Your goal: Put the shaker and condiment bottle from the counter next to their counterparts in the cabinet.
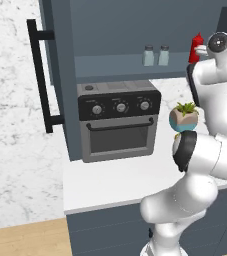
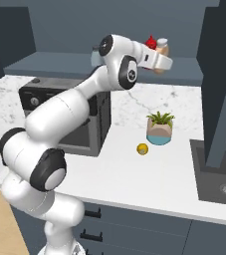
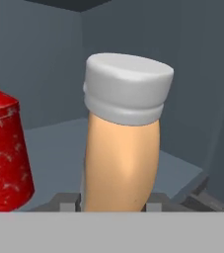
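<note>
Slate-blue cabinet (image 1: pixel 115 30) walls and a shelf (image 3: pixel 59 143) make the backdrop, above a white counter (image 2: pixel 149 174) that carries a toaster oven (image 1: pixel 119 120), a potted plant (image 2: pixel 160 128) and a small yellow ball (image 2: pixel 143 149).

Reaching into that cabinet, the hand (image 3: pixel 114 205) is closed on the orange bottle (image 3: pixel 121 163), its two fingertips (image 3: pixel 66 201) pressed against the bottle's lower body at 9 and 3 o'clock. The bottle rises from between them toward 12 o'clock, its white cap uppermost, leaning slightly in the hand view. Whether its base touches the shelf cannot be told.

At 9 o'clock of the bottle, just beside it, stands the red squeeze bottle (image 3: pixel 2 158), the partner it belongs next to. Further along the shelf, two pale shakers (image 1: pixel 155 55) stand side by side, so that half of the job looks done.

The step in hand appears to be setting the bottle down. Doing it well means lowering it upright until it rests flat, keeping clear of the red bottle, opening the fingers only then, and pulling straight back so neither bottle tips.
</note>
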Controlling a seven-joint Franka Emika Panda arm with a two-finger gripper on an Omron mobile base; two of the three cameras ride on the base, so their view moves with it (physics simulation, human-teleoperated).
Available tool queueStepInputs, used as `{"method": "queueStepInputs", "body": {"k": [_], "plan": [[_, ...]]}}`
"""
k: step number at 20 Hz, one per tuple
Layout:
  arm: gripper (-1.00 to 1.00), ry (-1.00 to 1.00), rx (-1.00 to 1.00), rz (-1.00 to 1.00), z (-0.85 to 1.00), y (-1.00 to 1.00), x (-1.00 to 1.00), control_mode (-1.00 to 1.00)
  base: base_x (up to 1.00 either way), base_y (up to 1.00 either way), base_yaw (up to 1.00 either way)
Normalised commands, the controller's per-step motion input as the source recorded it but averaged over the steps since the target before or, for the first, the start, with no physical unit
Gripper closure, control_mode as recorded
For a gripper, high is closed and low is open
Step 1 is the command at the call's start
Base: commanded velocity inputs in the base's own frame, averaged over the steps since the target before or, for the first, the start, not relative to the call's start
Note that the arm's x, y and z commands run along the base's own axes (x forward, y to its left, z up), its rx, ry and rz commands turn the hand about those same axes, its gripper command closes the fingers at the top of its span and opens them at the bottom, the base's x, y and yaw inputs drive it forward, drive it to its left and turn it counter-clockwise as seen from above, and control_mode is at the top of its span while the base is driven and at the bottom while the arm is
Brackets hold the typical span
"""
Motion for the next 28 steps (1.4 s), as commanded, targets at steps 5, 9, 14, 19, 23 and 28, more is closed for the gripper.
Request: {"method": "queueStepInputs", "body": {"k": [5,9,14,19,23,28], "plan": [[1.0,-0.01,0.01,0.05,0.0,-0.12,0.33,-1.0,0.0,0.0,0.0],[1.0,-0.01,0.01,0.08,0.0,-0.19,0.24,-1.0,0.0,0.0,0.0],[1.0,0.0,0.04,0.11,0.0,-0.23,0.19,-1.0,0.0,0.0,0.0],[1.0,0.0,0.02,0.11,0.0,-0.17,0.18,-1.0,0.0,0.0,0.0],[1.0,0.0,0.0,0.11,-0.03,-0.1,0.19,-1.0,0.0,0.0,0.0],[1.0,0.0,0.0,0.11,-0.03,-0.08,0.11,-1.0,0.0,0.0,0.0]]}}
